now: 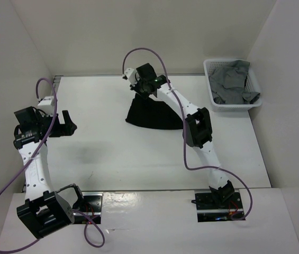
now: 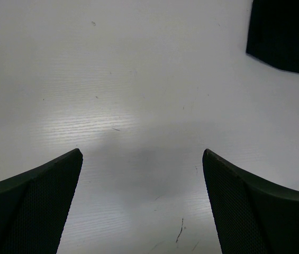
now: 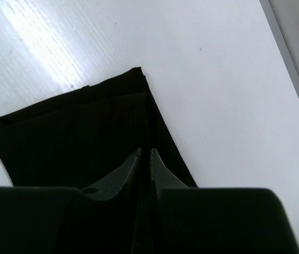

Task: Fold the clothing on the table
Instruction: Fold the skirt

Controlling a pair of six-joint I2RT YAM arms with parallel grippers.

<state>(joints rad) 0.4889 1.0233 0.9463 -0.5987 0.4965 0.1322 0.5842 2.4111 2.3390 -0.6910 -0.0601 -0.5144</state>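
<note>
The black clothing (image 1: 154,115) lies on the white table (image 1: 112,159) right of the middle. Its far end is pulled up into a peak under my right gripper (image 1: 138,89). In the right wrist view the right gripper (image 3: 145,151) is shut on a thin fold of the clothing (image 3: 75,137), which spreads out flat beyond the fingertips. My left gripper (image 1: 67,124) hovers over the left side of the table, open and holding nothing. In the left wrist view the left gripper (image 2: 141,153) shows bare table (image 2: 138,79) between its fingers and a corner of the clothing (image 2: 287,37) at the top right.
A white lattice basket (image 1: 213,98) with a grey garment (image 1: 234,82) in it stands at the far right corner. White walls enclose the table on the left, back and right. The table's far edge (image 3: 297,79) runs close beside the right gripper.
</note>
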